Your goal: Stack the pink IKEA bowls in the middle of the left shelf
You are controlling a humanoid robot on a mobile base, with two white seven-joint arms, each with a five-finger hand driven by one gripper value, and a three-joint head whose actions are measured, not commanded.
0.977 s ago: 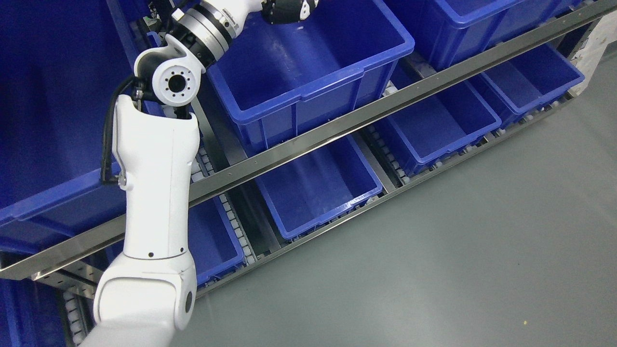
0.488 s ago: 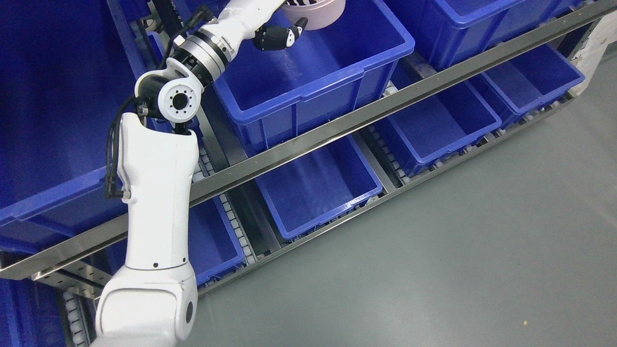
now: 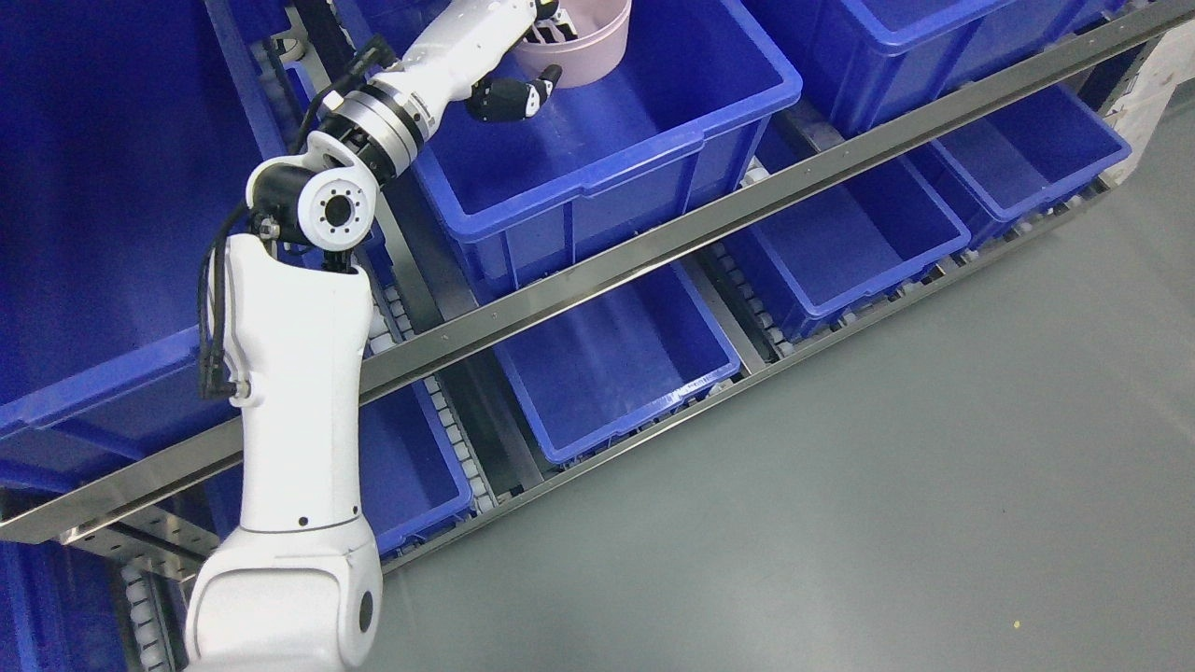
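The left arm (image 3: 299, 373) rises from the bottom left corner, bends at the elbow and reaches up and to the right into the big blue bin (image 3: 653, 121) on the upper shelf level. There's the left hand (image 3: 523, 70), dark fingers hooked over the near rim of the pink bowl (image 3: 583, 42), thumb (image 3: 509, 98) pressed under it on the outside — it's got the bowl pinched by the rim. The bowl sits upright, mouth open to the top, at the far end of that bin near the top edge of the view, partly cut off; whether it rests on the bin floor or hangs just above, I can't tell. The metal rail (image 3: 653, 247) runs diagonally below the bin, with more blue bins underneath and grey floor (image 3: 887, 485) to the right.
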